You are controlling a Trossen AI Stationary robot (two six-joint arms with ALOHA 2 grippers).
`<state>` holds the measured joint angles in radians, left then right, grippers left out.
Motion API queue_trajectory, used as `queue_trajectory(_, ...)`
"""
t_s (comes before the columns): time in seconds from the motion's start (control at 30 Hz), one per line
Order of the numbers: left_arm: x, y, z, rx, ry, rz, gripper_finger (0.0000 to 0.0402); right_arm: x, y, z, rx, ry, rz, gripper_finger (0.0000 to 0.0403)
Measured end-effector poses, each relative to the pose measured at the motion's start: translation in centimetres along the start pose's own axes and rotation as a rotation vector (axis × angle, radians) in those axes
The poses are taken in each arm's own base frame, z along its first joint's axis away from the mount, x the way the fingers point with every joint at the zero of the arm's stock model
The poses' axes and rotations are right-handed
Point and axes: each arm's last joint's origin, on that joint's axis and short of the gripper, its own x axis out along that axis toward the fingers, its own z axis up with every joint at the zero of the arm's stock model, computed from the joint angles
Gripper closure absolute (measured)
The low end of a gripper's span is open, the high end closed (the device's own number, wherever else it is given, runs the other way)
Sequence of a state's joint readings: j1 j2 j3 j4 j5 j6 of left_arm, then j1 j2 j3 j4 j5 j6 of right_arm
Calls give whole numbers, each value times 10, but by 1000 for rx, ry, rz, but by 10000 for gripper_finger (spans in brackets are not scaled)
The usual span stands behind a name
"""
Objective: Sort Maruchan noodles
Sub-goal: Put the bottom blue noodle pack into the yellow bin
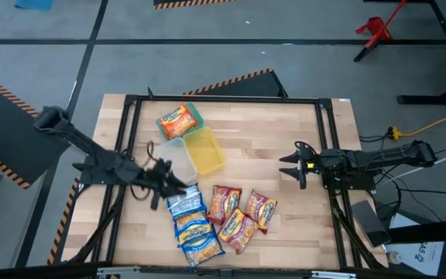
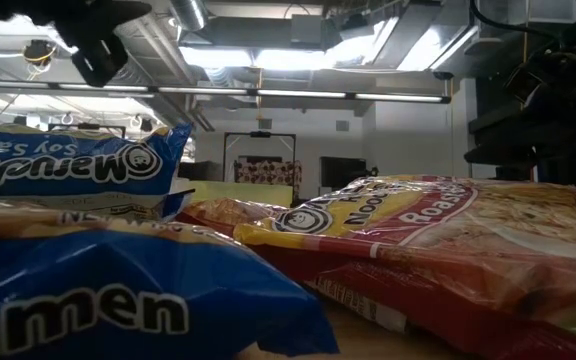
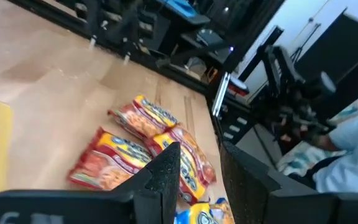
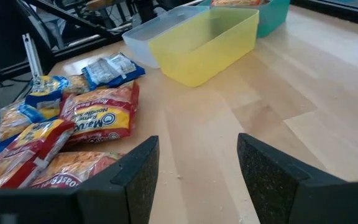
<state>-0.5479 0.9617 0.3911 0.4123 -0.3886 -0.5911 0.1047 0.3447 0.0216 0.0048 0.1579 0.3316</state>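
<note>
Several Maruchan noodle packets lie flat in a loose pile at the table's near middle: blue ones on the left, red-brown ones on the right. One orange packet lies in the green container. My left gripper is open and empty, just over the far end of the blue-and-white packet; a blue packet shows between its fingers. My right gripper is open and empty, low over bare table to the right of the pile, facing the yellow container.
A clear container and a yellow container stand side by side beyond the pile, next to the green one. A black frame runs round the tabletop. Bare wood lies between the pile and my right gripper.
</note>
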Motion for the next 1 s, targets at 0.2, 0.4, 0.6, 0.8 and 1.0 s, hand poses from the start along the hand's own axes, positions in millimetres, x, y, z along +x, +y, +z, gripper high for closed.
queue_trajectory(0.2, 38, -48, -16, 72, 73, 29, 294, 0, 0, 0, -4, -3, -6, 196)
queue_trajectory(0.4, 82, -95, -33, 225, 183, 23, 294, 0, 0, 0, -5, -3, -7, 196)
queue_trajectory(0.6, 120, -121, -51, 255, 248, -34, 294, 0, 0, 0, -25, -4, -9, 196)
queue_trajectory(0.8, 150, -125, -41, 254, 153, 83, 294, 0, 0, 0, -26, -7, -16, 196)
queue_trajectory(1.0, 150, -110, -45, 244, 367, 164, 294, 0, 0, 0, -41, -7, -17, 196)
